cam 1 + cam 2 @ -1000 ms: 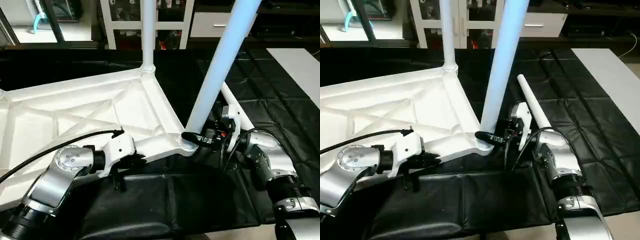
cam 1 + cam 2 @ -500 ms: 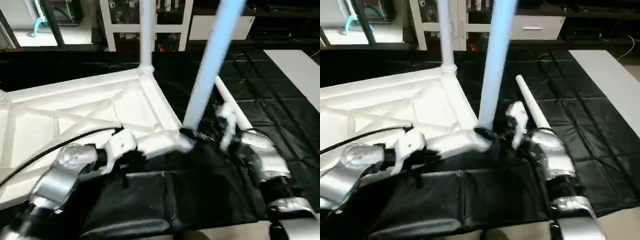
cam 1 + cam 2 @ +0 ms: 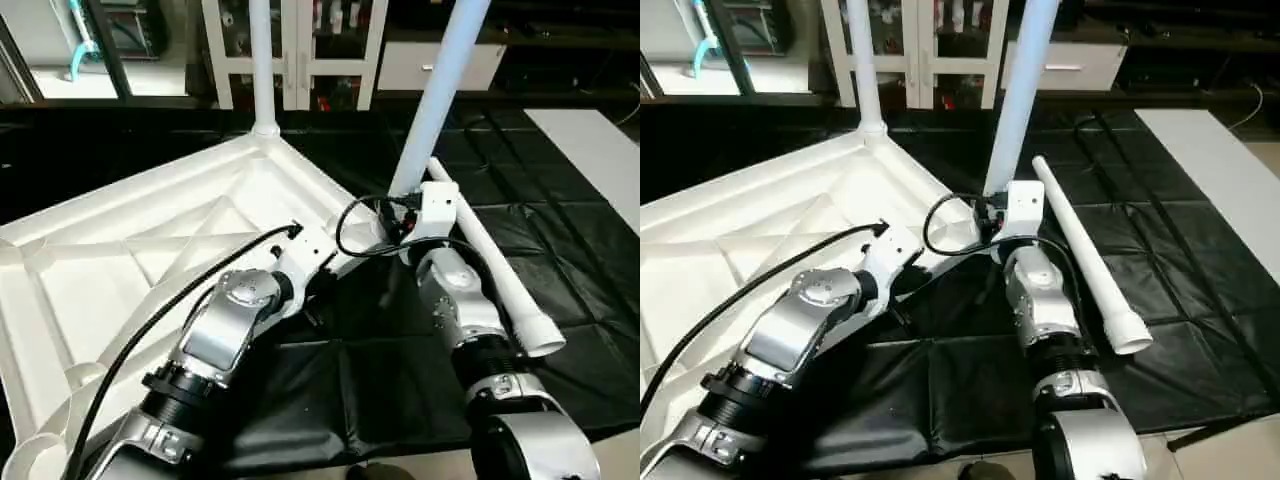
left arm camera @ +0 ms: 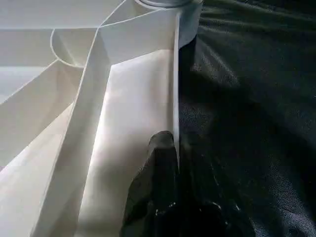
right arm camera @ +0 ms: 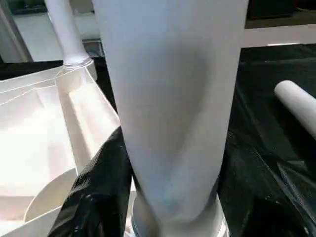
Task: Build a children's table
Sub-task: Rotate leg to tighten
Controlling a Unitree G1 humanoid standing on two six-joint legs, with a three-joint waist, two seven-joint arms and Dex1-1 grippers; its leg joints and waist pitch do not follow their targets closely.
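The children's table top (image 3: 150, 240) lies upside down on the black mat, ribs up. One leg (image 3: 262, 60) stands in the far corner socket. A second leg (image 3: 440, 90) stands in the near right corner socket, leaning to the right. My right gripper (image 5: 170, 148) is shut on this leg just above the socket, with a black finger (image 5: 98, 187) against its side. My left gripper (image 4: 168, 143) is shut on the top's thin rim (image 4: 175, 74), a short way from that same corner. A third leg (image 3: 490, 260) lies loose on the mat to the right of my right arm.
A white glass-door cabinet (image 3: 300, 40) stands behind the table top. The black mat (image 3: 560, 230) covers the table under the work, and a white panel (image 3: 600, 140) lies at its far right. A black cable (image 3: 170, 310) runs over my left forearm.
The table top has turned, with its standing legs. Both grippers stay at the near right corner, the left on the rim and the right around the leg's base.
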